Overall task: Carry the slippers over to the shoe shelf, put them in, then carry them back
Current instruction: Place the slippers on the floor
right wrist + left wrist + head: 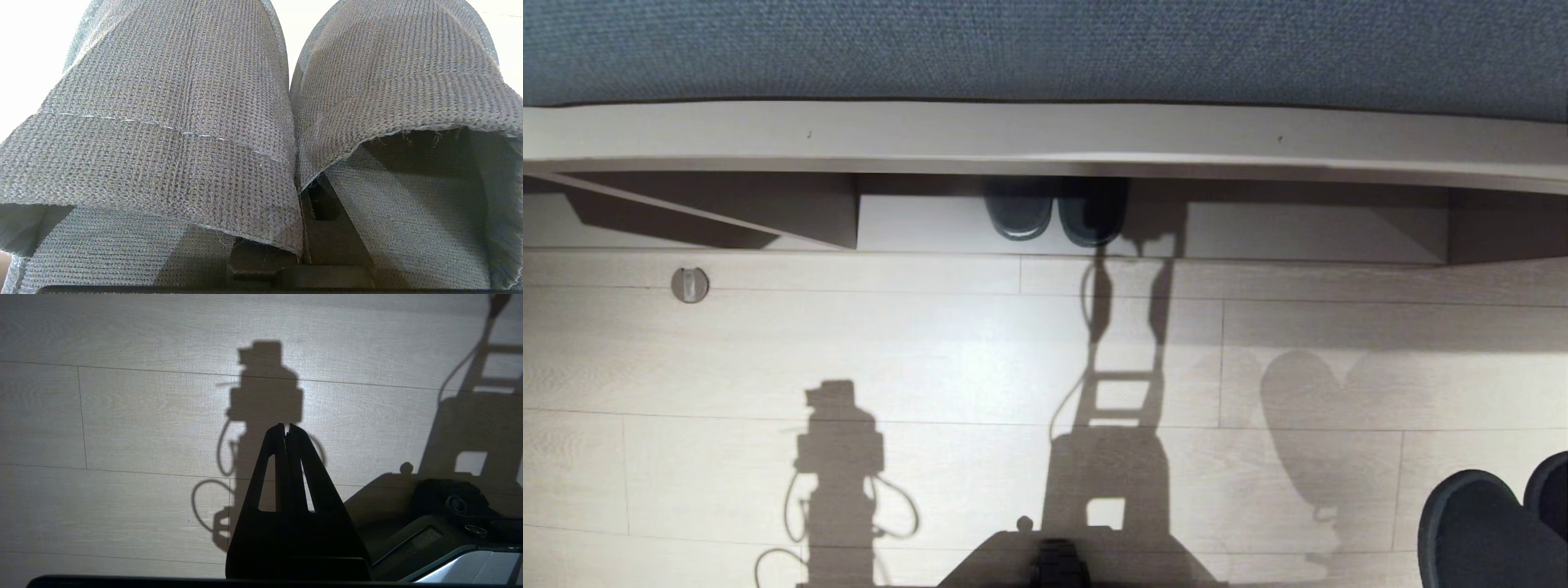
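Observation:
The slippers (pixel 1486 531), matte dark grey with knit toe bands, show at the lower right corner of the head view, a good way from the shoe shelf (pixel 1258 233). In the right wrist view they (pixel 163 122) fill the picture side by side. My right gripper (pixel 300 192) is shut on their two inner edges, pinched together; one dark finger (pixel 331 237) shows in the right slipper, and the tips are hidden under the toe bands. My left gripper (pixel 287 428) is shut with nothing in it, over bare floor at the left.
A glossier dark pair (pixel 1054 212) stands in the shelf's middle cubby, just right of the upright divider (pixel 833 212). A small round floor fitting (pixel 689 284) sits at the left. A blue-grey panel runs above the shelf. My base (pixel 1058 563) shows at the bottom.

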